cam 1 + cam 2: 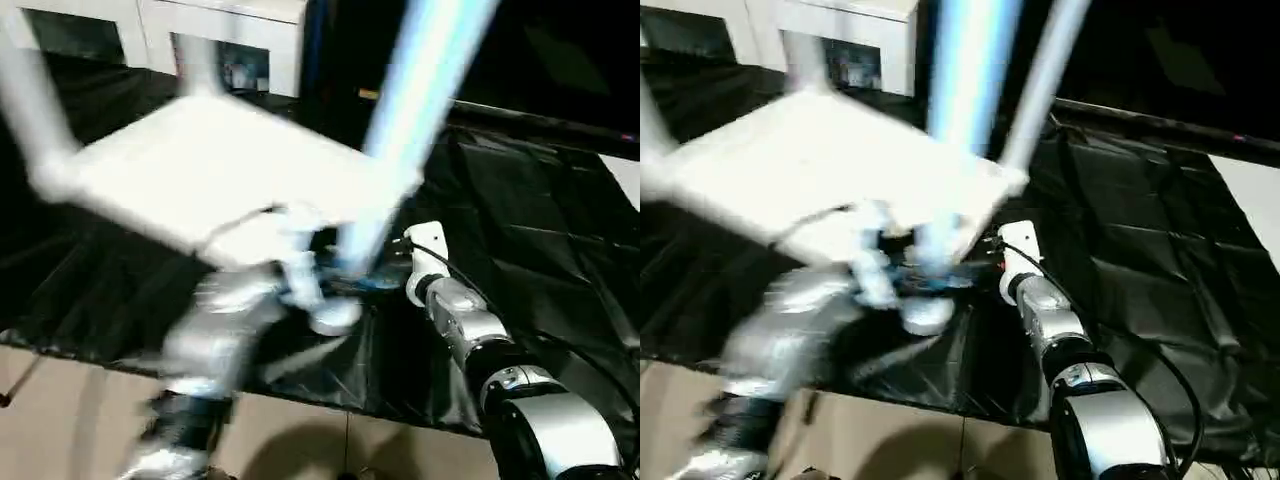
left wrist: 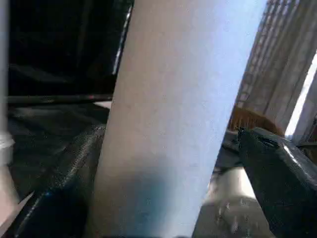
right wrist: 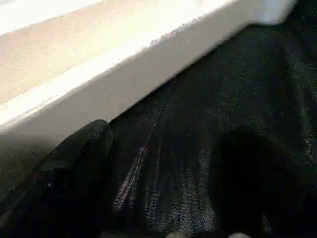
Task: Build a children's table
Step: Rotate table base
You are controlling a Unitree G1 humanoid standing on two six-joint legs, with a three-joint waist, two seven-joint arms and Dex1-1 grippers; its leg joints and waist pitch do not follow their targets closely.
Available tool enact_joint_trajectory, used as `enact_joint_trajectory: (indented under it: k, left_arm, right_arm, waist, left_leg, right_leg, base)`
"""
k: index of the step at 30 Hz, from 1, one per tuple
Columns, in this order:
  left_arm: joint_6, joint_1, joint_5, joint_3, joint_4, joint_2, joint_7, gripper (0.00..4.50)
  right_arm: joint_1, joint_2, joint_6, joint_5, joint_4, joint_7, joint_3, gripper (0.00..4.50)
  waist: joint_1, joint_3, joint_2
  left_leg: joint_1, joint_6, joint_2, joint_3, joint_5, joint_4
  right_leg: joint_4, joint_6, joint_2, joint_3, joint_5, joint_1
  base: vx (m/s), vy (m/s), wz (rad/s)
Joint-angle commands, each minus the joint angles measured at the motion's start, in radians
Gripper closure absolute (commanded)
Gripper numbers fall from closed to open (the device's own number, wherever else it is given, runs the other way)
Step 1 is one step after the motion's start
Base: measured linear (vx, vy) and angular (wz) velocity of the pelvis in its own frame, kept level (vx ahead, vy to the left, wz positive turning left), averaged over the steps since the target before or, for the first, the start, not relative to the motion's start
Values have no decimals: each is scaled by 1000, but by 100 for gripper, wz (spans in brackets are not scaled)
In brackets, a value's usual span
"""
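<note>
- The white plastic rectangular tabletop (image 1: 215,175) is seen at an angle against the black crinkled sheet (image 1: 540,230), white tube legs (image 1: 420,95) pointing up.
- The left gripper (image 2: 163,198) has one leg loose between its spread black fingers (image 2: 277,168).
- The right gripper (image 3: 163,198), fingers wide and empty, is over the sheet just beside the tabletop's edge.

A low worktop covered in a wrinkled, glossy black plastic sheet (image 1: 540,230) spans the frame from left to right, its near edge running along the lower part of the picture. Below that edge, at the bottom left, is a beige floor (image 1: 70,420). Whether the tilted white plastic tabletop (image 1: 215,170) touches the sheet cannot be told through the blur.
</note>
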Motion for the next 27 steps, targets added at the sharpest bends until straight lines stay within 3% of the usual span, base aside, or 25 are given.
enact_joint_trajectory:
  k: [1,9,10,15,19,21,22,23,24,26,27]
  left_arm:
    - [-60,-57,44,-68,48,-42,30,7]
    - [-137,-107,114,-61,142,-58,92,7]
    - [-144,-110,115,-60,147,-57,93,7]
    - [-163,-120,120,-24,174,3,75,7]
    - [-130,-105,108,-24,172,125,-53,7]
    - [-120,-117,136,-50,213,209,-137,7]
    - [-119,-118,141,-53,217,217,-144,23]
    - [-129,-136,179,-85,262,282,-202,42]
    - [-133,-141,188,-93,276,297,-216,45]
    - [-136,-152,200,-105,297,318,-241,57]
    - [-143,-173,224,-123,334,349,-271,57]
  right_arm:
    - [-33,37,-25,-13,-4,16,17,0]
    - [-24,25,-30,-2,12,24,0,0]
    - [-24,22,-30,-3,13,19,-2,0]
    - [-11,-58,-36,11,23,9,-48,0]
    - [21,-147,-53,22,-19,117,-56,0]
    - [54,-194,-54,25,-79,251,-37,0]
    - [58,-199,-53,26,-86,265,-34,0]
    - [93,-233,-46,31,-154,384,-10,0]
    - [102,-241,-43,34,-174,415,-4,0]
    - [120,-257,-35,39,-213,464,8,0]
    - [161,-290,-15,53,-297,554,34,0]
  waist:
    - [6,-71,18]
    - [10,-72,18]
    - [13,-73,29]
    - [21,-74,25]
    - [31,-73,33]
    - [32,-72,37]
    - [33,-74,34]
    - [34,-73,39]
    - [31,-72,37]
    - [33,-73,41]
    - [33,-72,41]
  left_leg:
    - [10,10,3,-1,-236,-65]
    - [13,22,6,-3,-231,-64]
    - [15,20,5,-3,-232,-64]
    - [18,29,3,1,-219,-60]
    - [20,30,1,2,-219,-60]
    - [20,30,0,2,-223,-60]
    - [20,36,-2,1,-226,-61]
    - [19,42,-3,-1,-227,-61]
    - [18,47,2,0,-222,-61]
    - [20,47,1,0,-215,-61]
    - [17,48,1,0,-212,-61]
  right_leg:
    - [-58,-230,-30,24,-98,55]
    - [-56,-243,-31,23,-87,55]
    - [-56,-246,-32,23,-84,54]
    - [-52,-260,-28,22,-51,56]
    - [-53,-257,-27,22,-61,55]
    - [-52,-261,-25,23,-63,55]
    - [-55,-257,-23,21,-67,57]
    - [-56,-255,-23,21,-74,58]
    - [-53,-261,-28,23,-70,57]
    - [-56,-272,-28,23,-71,58]
    - [-54,-278,-29,24,-71,60]
  base:
    - [0,0,0]
    - [0,0,0]
    - [0,0,0]
    - [0,0,0]
    - [0,0,0]
    - [0,0,0]
    - [0,0,0]
    - [0,0,0]
    - [0,0,0]
    - [0,0,0]
    - [0,0,0]
